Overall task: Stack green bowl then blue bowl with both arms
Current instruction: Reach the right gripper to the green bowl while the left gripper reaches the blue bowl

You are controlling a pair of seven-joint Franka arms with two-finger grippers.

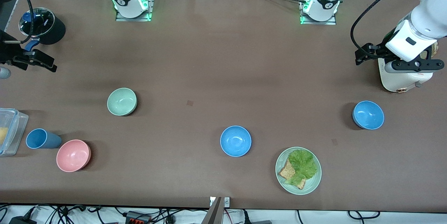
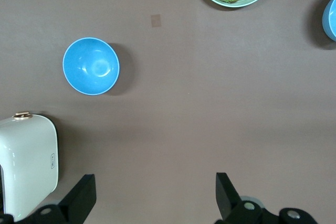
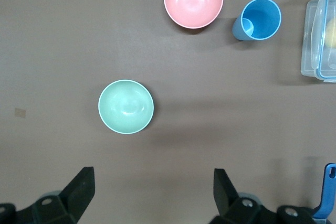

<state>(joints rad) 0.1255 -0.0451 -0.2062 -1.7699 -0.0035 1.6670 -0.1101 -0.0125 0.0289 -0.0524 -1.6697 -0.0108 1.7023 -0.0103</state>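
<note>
The pale green bowl (image 1: 122, 101) stands upright and empty toward the right arm's end of the table; it also shows in the right wrist view (image 3: 126, 106). One blue bowl (image 1: 235, 141) stands near the middle. The other blue bowl (image 1: 368, 115) stands toward the left arm's end and shows in the left wrist view (image 2: 91, 66). My left gripper (image 1: 366, 54) (image 2: 156, 192) is open and empty, up over bare table beside a white appliance. My right gripper (image 1: 36, 59) (image 3: 154, 190) is open and empty, up over bare table near a black pot.
A pale-green plate (image 1: 316, 178) with toast and lettuce lies near the front edge. A pink bowl (image 1: 73, 155), a blue cup (image 1: 42, 138) and a clear container (image 1: 8, 131) sit at the right arm's end. A black pot (image 1: 43, 24) and a white appliance (image 1: 401, 77) stand by the grippers.
</note>
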